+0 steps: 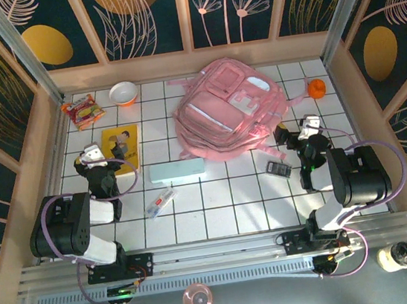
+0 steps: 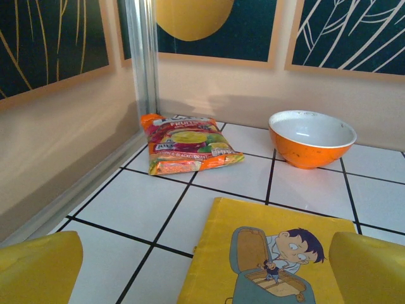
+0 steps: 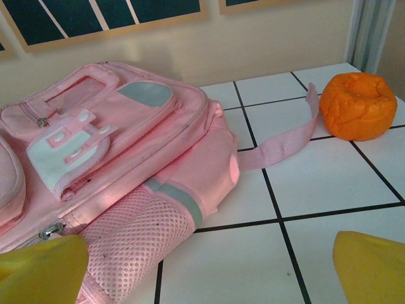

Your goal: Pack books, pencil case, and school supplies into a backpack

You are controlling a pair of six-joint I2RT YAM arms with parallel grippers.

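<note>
Tiled table [image 1: 225,201], left gripper [image 1: 93,154] and right gripper [image 1: 308,126] gaping empty, pink backpack [image 1: 228,107] looks zipped so the yellow book [image 1: 122,146] might jam

Backpack [image 3: 126,126] soft matt cloth, partly mesh; snack packet [image 2: 186,142] glossy, probably plastic; bowl [image 2: 310,139] smooth, glossy.
</note>
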